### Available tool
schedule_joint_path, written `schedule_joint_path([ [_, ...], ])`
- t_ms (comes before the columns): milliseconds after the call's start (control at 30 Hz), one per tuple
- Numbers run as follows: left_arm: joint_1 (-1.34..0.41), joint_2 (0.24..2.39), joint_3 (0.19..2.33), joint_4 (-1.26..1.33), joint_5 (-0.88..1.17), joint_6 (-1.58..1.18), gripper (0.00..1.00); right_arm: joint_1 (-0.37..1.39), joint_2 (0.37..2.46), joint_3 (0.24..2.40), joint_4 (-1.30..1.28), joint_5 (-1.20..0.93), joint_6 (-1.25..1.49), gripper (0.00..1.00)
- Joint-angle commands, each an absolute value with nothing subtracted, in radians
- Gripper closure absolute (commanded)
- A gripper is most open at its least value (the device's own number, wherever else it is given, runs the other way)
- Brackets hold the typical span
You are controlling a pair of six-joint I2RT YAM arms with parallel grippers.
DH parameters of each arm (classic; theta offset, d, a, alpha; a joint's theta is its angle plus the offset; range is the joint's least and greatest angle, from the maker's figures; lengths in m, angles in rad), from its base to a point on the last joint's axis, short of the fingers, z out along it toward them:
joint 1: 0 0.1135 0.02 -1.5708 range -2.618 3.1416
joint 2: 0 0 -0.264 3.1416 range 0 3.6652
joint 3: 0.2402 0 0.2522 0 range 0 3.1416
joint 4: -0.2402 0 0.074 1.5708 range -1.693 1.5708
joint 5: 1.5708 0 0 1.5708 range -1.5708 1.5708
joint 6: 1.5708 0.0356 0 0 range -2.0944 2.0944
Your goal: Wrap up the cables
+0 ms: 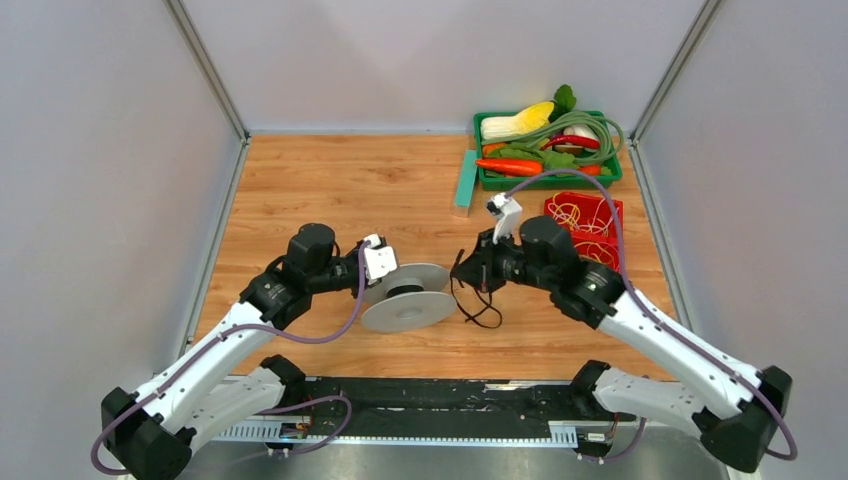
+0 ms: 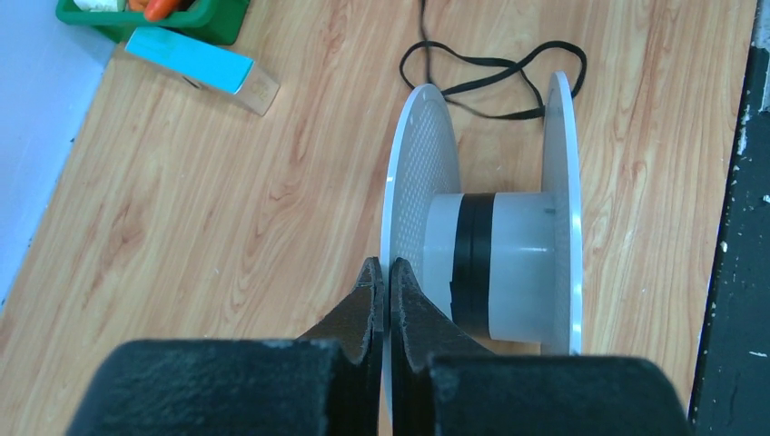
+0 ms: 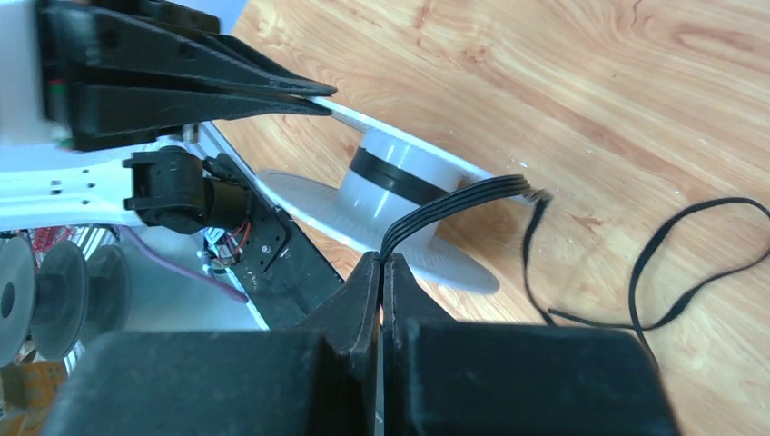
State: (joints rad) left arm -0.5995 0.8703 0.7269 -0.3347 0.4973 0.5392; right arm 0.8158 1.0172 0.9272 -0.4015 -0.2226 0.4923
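Observation:
A white spool point(image 1: 408, 297) is held tilted above the middle of the table, a flat black band around its hub. My left gripper point(image 2: 384, 272) is shut on the rim of the spool's flange point(image 2: 418, 173). My right gripper point(image 3: 380, 265) is shut on a bunch of cable strands point(image 3: 454, 202) just right of the spool point(image 3: 399, 177). The loose rest of the cable point(image 1: 482, 305) hangs in loops onto the wood below my right gripper point(image 1: 462, 270); the loops also show in the left wrist view point(image 2: 495, 77).
A green tray point(image 1: 548, 145) with toy vegetables and a green hose stands at the back right. A red tray point(image 1: 585, 220) with rubber bands sits in front of it. A teal block point(image 1: 466, 180) lies left of the green tray, also in the left wrist view point(image 2: 195, 65).

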Motion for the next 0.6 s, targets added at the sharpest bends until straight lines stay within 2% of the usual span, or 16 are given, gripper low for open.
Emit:
schedule_joint_path([
  [0, -0.600, 0.856, 0.715, -0.304, 0.449, 0.534, 1.00, 0.818, 0.855, 0.950, -0.451, -0.213, 0.456, 1.00],
  [100, -0.600, 0.859, 0.710, -0.295, 0.469, 0.543, 1.00, 0.821, 0.825, 0.934, -0.440, -0.357, 0.483, 1.00],
  [233, -0.600, 0.876, 0.729, -0.295, 0.485, 0.537, 1.00, 0.819, 0.903, 0.954, -0.442, -0.506, 0.508, 1.00],
  [433, -0.600, 0.868, 0.742, -0.304, 0.548, 0.531, 1.00, 0.819, 1.018, 0.976, -0.298, -0.466, 0.450, 1.00],
  [567, -0.600, 0.861, 0.744, -0.325, 0.558, 0.543, 1.00, 0.812, 1.109, 1.069, -0.343, -0.504, 0.385, 1.00],
])
